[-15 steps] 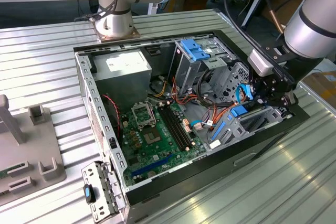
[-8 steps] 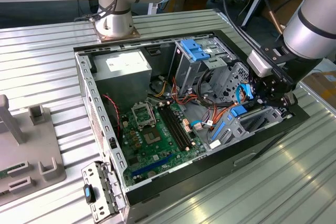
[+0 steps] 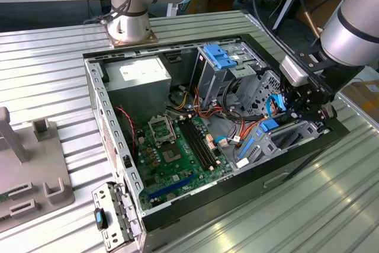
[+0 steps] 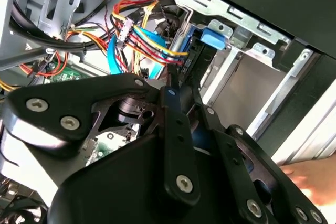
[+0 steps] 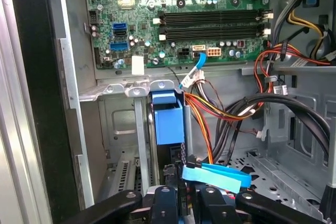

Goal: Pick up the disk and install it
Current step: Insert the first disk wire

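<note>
Open computer case (image 3: 112,117) lies on its side so the drive bays face the arm. Claw (image 3: 296,106) reaches down inside the case at the drive cage (image 3: 284,137), beside the bundled cables (image 5: 220,111). The disk (image 5: 168,121) stands on edge directly ahead of the fingertips, partway into the cage slot, blue carrier end showing. Fingers (image 5: 164,203) are drawn close together and appear clamped on the disk's near edge; the contact itself is partly hidden.

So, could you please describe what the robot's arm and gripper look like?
The arm has rounded silver-grey segments with black cables running along it. The gripper is black, built of flat linked bars joined by silver screws, clearest in the second wrist view.
</note>
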You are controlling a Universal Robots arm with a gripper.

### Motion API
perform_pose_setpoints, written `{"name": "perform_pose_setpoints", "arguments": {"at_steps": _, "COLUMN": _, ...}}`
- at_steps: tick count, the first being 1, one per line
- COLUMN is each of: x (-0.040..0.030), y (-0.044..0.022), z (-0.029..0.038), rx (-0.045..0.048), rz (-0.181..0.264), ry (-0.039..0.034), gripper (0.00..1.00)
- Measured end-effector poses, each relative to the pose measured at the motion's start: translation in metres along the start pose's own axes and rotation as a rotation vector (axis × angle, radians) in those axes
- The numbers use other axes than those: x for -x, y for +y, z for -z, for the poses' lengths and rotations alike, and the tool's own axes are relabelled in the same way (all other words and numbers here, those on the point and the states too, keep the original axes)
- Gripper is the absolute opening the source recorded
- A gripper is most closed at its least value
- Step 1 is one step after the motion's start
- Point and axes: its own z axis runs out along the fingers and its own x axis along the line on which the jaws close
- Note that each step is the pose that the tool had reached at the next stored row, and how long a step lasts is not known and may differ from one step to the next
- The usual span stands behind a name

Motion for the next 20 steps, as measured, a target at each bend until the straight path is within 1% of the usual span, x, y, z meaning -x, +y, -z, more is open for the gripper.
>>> {"name": "perform_pose_setpoints", "arguments": {"at_steps": 3, "x": 0.0005, "y": -0.0008, "z": 0.0061, "rx": 0.0000, "rz": 0.000, "ry": -0.0001, "gripper": 0.24}}
{"name": "perform_pose_setpoints", "arguments": {"at_steps": 4, "x": 0.0008, "y": -0.0012, "z": 0.0095, "rx": 0.0000, "rz": 0.000, "ry": 0.0000, "gripper": 0.24}}
{"name": "perform_pose_setpoints", "arguments": {"at_steps": 5, "x": 0.0012, "y": -0.0018, "z": 0.0144, "rx": 0.0000, "rz": 0.000, "ry": -0.0001, "gripper": 0.24}}
{"name": "perform_pose_setpoints", "arguments": {"at_steps": 8, "x": 0.0020, "y": -0.0029, "z": 0.0231, "rx": -0.0001, "rz": 0.000, "ry": 0.0000, "gripper": 0.24}}
{"name": "perform_pose_setpoints", "arguments": {"at_steps": 11, "x": 0.0025, "y": -0.0037, "z": 0.0295, "rx": -0.0001, "rz": 0.000, "ry": -0.0001, "gripper": 0.24}}
{"name": "perform_pose_setpoints", "arguments": {"at_steps": 20, "x": 0.0026, "y": -0.0038, "z": 0.0305, "rx": -0.0001, "rz": 0.000, "ry": -0.0001, "gripper": 0.24}}
